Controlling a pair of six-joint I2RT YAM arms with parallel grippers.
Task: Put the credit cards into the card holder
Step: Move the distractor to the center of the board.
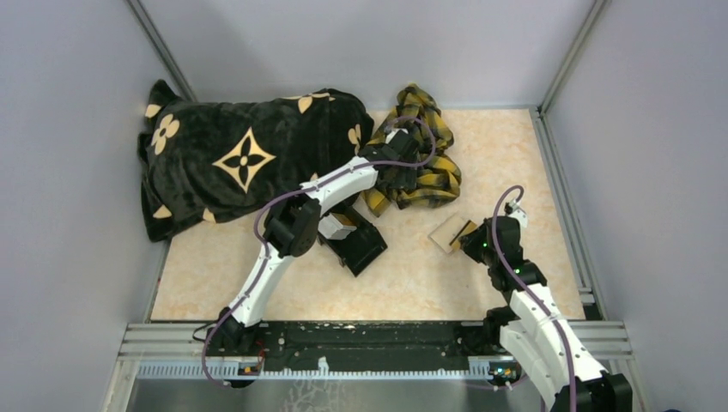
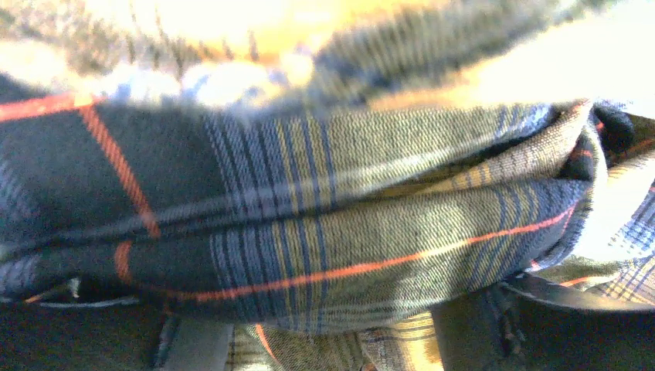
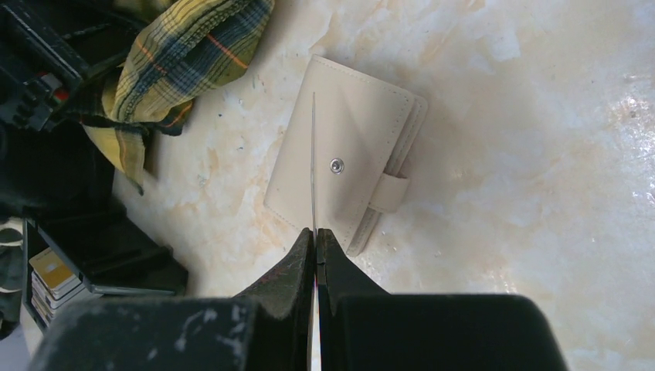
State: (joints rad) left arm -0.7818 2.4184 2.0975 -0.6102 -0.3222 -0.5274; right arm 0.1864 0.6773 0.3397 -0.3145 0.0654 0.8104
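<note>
The tan card holder [image 1: 446, 231] lies closed on the marble table, its snap tab unfastened; it also shows in the right wrist view [image 3: 347, 162]. My right gripper [image 1: 470, 241] hovers just over its near edge and is shut [image 3: 316, 233] on a credit card [image 3: 313, 154] held edge-on, its thin edge over the holder's cover. My left gripper [image 1: 397, 142] is pressed into a yellow-and-dark plaid cloth [image 1: 421, 167]. The left wrist view is filled by that cloth [image 2: 347, 232], and only dark parts of the fingers [image 2: 479, 336] show at the bottom.
A black tray [image 1: 360, 245] lies under the left arm's elbow; it holds a stack of cards [image 3: 46, 282] in the right wrist view. A large black blanket with beige flower marks [image 1: 240, 159] covers the back left. Metal rails edge the table.
</note>
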